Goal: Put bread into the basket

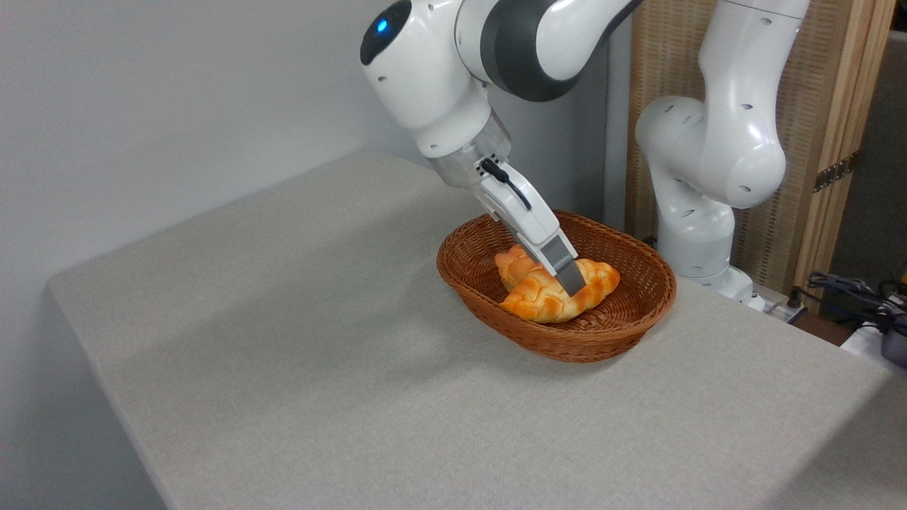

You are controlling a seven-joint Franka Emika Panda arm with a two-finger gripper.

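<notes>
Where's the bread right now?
In the camera view the bread lies inside the basket, right of centre on the table, with the end effector down on its middle.

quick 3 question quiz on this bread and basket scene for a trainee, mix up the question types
1. True or false: the bread lies inside the basket.
2. Multiple choice: where are the fingers? A) over bare table B) down at the bread in the basket C) raised far above the basket
3. Short answer: what is the basket made of?

Key: 1 true. 2 B. 3 reddish-brown woven wicker.
</notes>
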